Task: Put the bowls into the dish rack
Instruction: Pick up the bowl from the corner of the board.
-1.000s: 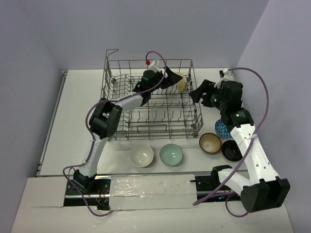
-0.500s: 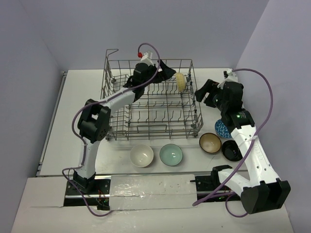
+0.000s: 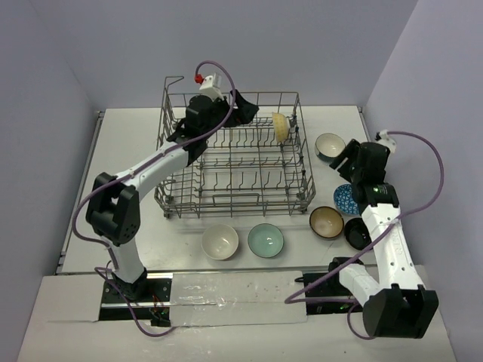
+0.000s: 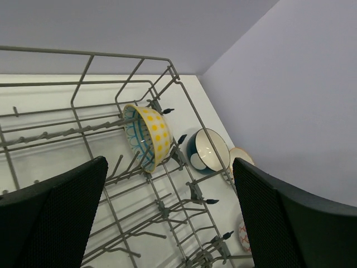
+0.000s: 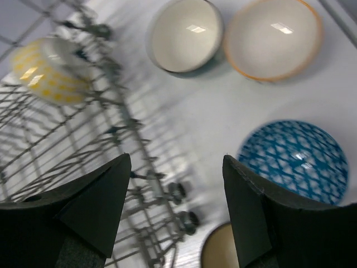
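The grey wire dish rack [image 3: 189,158] stands mid-table. A yellow-dotted bowl [image 3: 281,127] leans on edge among the tines at its far right corner, also in the left wrist view [image 4: 146,135]. My left gripper [image 3: 240,107] is open and empty above the rack's back rim, left of that bowl. My right gripper [image 3: 349,154] is open and empty right of the rack, over a dark blue bowl with a white inside [image 3: 330,145], a cream bowl [image 5: 272,39] and a blue patterned bowl [image 3: 346,198].
White [image 3: 220,242] and pale green [image 3: 266,240] bowls sit in front of the rack. Tan [image 3: 326,222] and black [image 3: 359,234] bowls sit at its front right. Walls close in behind and on both sides.
My left gripper has drawn back to the left, away from the yellow-dotted bowl, which stays in the rack. My right arm has swung right and toward the front, uncovering the dark blue bowl.
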